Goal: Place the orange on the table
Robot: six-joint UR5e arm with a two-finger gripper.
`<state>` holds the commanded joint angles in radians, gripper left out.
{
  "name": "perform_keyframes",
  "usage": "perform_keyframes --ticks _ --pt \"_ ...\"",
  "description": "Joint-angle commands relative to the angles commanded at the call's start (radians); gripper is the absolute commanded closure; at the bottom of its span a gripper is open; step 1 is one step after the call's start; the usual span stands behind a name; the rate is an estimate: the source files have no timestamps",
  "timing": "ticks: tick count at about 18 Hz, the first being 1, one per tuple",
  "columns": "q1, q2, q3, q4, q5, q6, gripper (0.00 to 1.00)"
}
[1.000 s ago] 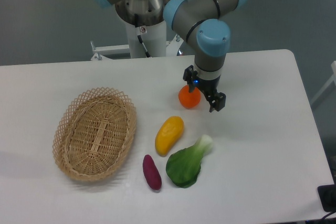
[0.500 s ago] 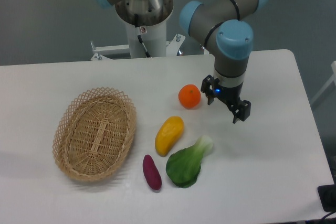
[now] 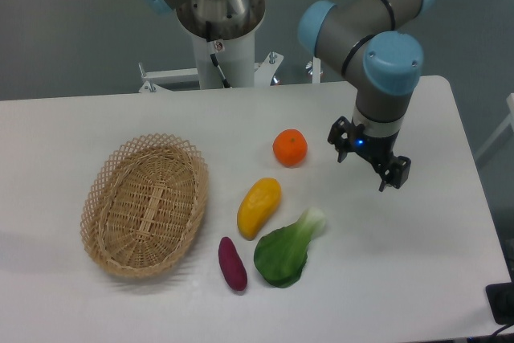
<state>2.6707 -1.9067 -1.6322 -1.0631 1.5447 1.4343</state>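
Note:
The orange (image 3: 290,148) is small, round and bright orange. It rests alone on the white table (image 3: 96,126), just behind the yellow fruit. My gripper (image 3: 369,163) is to the right of the orange, well apart from it, above the table. Its two black fingers are spread open and nothing is between them.
A yellow-orange oblong fruit (image 3: 259,207), a green leafy vegetable (image 3: 287,251) and a purple vegetable (image 3: 232,263) lie in front of the orange. An oval wicker basket (image 3: 145,204) stands at the left. The arm's base (image 3: 218,14) rises behind the table.
The gripper moved away from the orange to the right with its fingers open. The orange stays where it was on the table.

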Motion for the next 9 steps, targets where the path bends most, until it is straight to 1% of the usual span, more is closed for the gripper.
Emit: perform_keyframes --ticks 9 --pt "-0.002 -0.002 -0.012 0.003 0.006 0.000 0.00"
